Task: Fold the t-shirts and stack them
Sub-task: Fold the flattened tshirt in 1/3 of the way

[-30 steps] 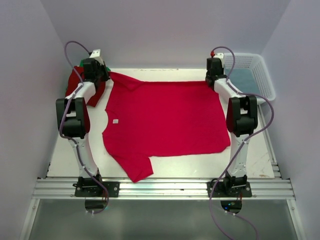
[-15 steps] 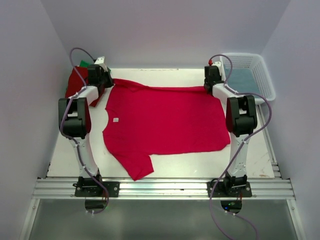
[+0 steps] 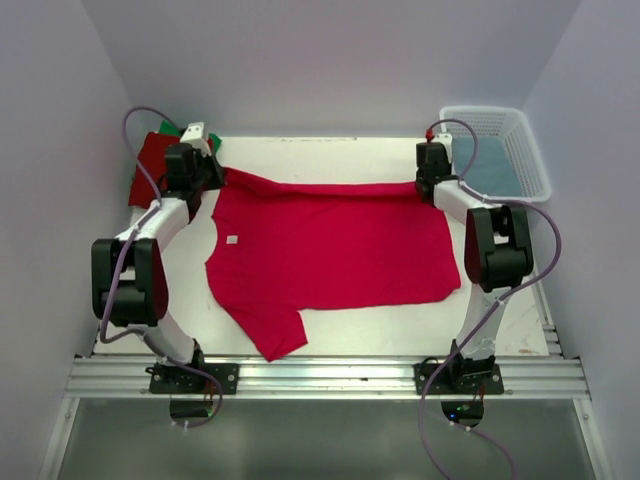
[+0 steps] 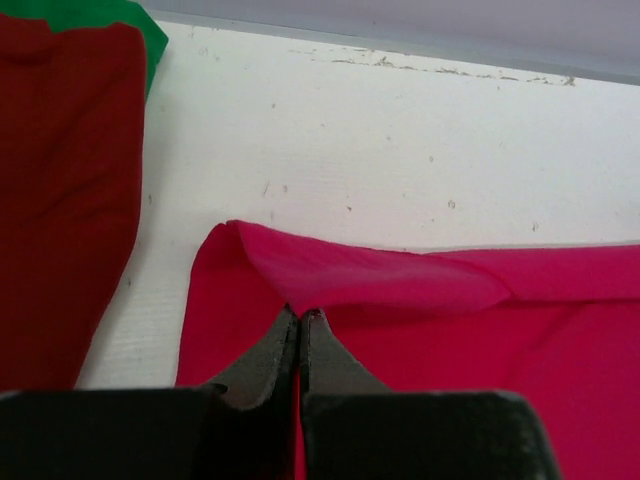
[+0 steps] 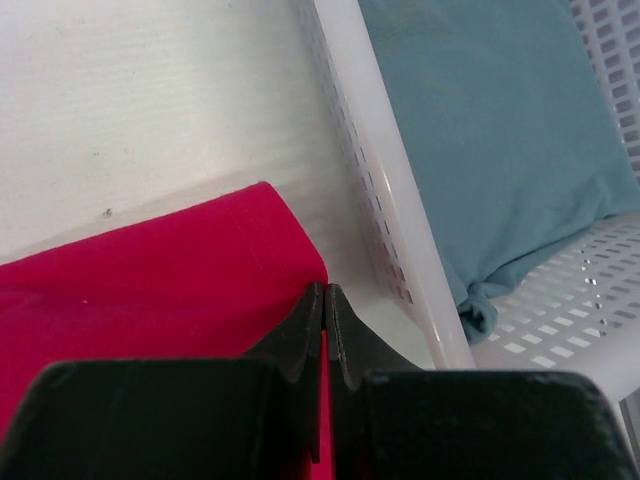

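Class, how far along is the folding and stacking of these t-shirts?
Apparently done: the dark red t-shirt lies on the green t-shirt, far left. In hand: the left gripper and right gripper pinch the crimson-pink t-shirt by its far edge, partly turned over. Left: finishing its folds and stacking it.

Bright, even light; shadows on the surface [image 3: 330, 150] are faint. Wrist views blur slightly at the near jaws

Matt crimson-pink cloth t-shirt [image 3: 330, 245], scuffed white table [image 4: 400, 140], latticed plastic basket [image 5: 390, 200]
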